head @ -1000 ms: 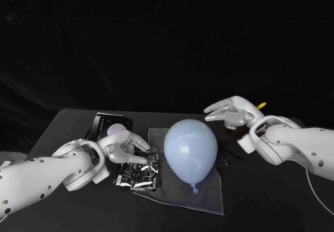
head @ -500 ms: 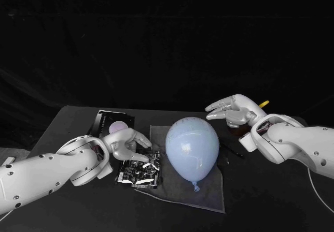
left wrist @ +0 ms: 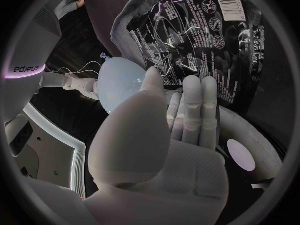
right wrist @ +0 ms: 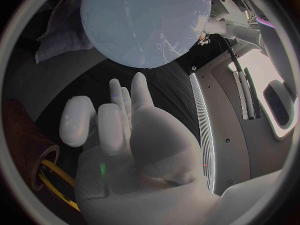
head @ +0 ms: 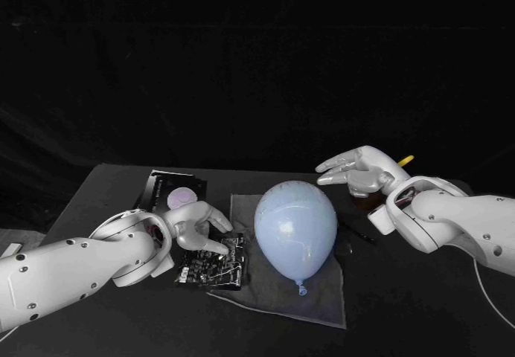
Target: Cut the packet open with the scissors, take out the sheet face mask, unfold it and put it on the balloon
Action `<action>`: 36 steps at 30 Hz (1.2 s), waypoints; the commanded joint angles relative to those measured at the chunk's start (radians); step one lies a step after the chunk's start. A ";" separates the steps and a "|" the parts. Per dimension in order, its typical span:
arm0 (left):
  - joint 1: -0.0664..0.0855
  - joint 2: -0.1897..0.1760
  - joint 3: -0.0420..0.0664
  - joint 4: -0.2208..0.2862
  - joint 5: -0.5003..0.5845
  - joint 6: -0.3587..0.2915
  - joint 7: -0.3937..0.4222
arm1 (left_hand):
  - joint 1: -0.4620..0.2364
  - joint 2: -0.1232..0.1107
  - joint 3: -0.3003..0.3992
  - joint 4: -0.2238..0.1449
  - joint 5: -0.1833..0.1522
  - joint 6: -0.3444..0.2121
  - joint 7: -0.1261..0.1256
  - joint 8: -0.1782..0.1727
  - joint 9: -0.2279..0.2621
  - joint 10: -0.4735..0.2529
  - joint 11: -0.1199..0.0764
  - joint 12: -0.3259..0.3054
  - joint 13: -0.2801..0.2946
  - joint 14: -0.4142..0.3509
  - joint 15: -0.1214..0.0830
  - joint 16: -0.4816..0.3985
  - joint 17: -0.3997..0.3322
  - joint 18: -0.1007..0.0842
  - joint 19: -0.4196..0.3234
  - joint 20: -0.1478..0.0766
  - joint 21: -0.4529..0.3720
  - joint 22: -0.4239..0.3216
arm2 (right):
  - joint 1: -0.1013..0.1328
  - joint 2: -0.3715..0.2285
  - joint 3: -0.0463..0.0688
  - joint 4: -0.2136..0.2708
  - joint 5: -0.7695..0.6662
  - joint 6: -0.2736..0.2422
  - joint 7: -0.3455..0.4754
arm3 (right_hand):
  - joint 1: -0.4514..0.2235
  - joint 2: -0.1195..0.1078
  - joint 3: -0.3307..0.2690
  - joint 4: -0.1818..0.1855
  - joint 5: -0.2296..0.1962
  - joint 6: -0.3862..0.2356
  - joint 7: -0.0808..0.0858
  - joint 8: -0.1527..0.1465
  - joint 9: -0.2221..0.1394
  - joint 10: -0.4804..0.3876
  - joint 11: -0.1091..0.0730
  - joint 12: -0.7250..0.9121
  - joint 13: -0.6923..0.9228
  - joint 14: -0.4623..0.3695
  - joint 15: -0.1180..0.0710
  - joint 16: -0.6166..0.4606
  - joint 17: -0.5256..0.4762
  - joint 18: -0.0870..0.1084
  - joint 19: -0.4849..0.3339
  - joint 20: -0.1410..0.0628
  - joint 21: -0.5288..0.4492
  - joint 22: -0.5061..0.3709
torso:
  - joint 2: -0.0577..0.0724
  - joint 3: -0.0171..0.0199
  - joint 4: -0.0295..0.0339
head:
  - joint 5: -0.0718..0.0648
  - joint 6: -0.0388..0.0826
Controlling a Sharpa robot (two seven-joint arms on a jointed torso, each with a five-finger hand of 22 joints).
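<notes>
A pale blue balloon (head: 295,230) lies on a grey cloth (head: 317,301) at the table's middle. The black printed packet (head: 210,266) lies flat just left of it, partly on the cloth. My left hand (head: 199,223) hovers over the packet's far edge with fingers spread and bent down, holding nothing. In the left wrist view its fingers (left wrist: 192,105) reach out straight toward the packet (left wrist: 200,40), with the balloon (left wrist: 122,80) beside them. My right hand (head: 359,169) is raised right of the balloon, fingers apart and empty. The scissors' yellow handle (head: 405,160) peeks out behind it, and shows as a yellow loop (right wrist: 53,177).
A black box (head: 170,190) with a pale round disc on it sits at the back left, behind my left hand. A thin dark object (head: 357,233) lies on the table right of the cloth. The table's near side is open.
My left hand's fingers have barely changed their opening over the packet's far edge, and the left arm has shifted slightly. The right hand has barely moved.
</notes>
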 commanded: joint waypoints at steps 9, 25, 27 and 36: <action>-0.001 0.008 0.001 0.007 -0.026 0.051 -0.030 | 0.013 0.008 0.003 0.000 -0.005 0.000 -0.017 0.009 0.002 -0.014 -0.002 0.015 0.001 0.001 -0.007 0.006 -0.006 0.015 0.003 -0.005 0.005 -0.001 | 0.000 0.000 0.001 0.003 -0.013 0.017 -0.001 | -0.008 0.001 -0.028 -0.006 -0.007 -0.005 0.001 0.004 0.001 -0.006 -0.002 0.002 0.002 0.036 0.007 0.007 0.004 -0.016 0.006 0.000 0.007 0.006 | 0.000 -0.0003 0.0006 | -0.003 -0.001; -0.001 0.018 0.001 0.008 -0.117 0.056 -0.035 | 0.040 0.058 0.018 -0.006 -0.009 0.084 -0.024 0.055 0.015 0.039 -0.005 0.086 0.004 0.023 0.004 0.045 -0.024 -0.004 0.083 -0.003 0.072 0.103 | 0.000 0.002 0.001 0.003 -0.012 0.024 -0.003 | -0.010 0.004 -0.028 -0.007 -0.009 -0.003 0.000 0.006 0.002 -0.004 -0.003 0.003 0.003 0.036 0.007 0.011 0.006 -0.016 0.007 0.000 0.011 0.009 | 0.001 0.0001 -0.0002 | -0.005 -0.004; -0.001 0.021 0.001 0.008 -0.138 0.053 -0.037 | 0.041 0.057 0.017 -0.006 -0.009 0.082 -0.021 0.054 0.014 0.040 -0.003 0.088 0.004 0.025 0.005 0.048 -0.025 -0.006 0.089 -0.002 0.078 0.112 | 0.000 0.003 0.001 0.003 -0.012 0.024 -0.003 | -0.010 0.004 -0.028 -0.007 -0.009 -0.003 0.000 0.006 0.002 -0.004 -0.003 0.003 0.003 0.036 0.007 0.011 0.006 -0.016 0.007 0.000 0.011 0.009 | 0.001 0.0000 -0.0003 | -0.005 -0.004; -0.001 0.029 0.000 0.009 -0.225 0.028 -0.046 | 0.090 0.093 0.019 -0.011 -0.009 0.112 -0.028 0.065 0.012 0.100 -0.011 0.143 0.013 0.061 0.000 0.096 -0.015 -0.025 0.178 -0.003 0.155 0.237 | 0.000 0.004 0.001 0.003 -0.011 0.025 -0.001 | -0.010 0.008 -0.027 -0.009 -0.009 -0.002 -0.001 0.007 0.002 -0.001 -0.004 0.004 0.004 0.036 0.007 0.016 0.009 -0.016 0.008 0.000 0.014 0.013 | 0.000 0.0001 0.0001 | -0.005 -0.006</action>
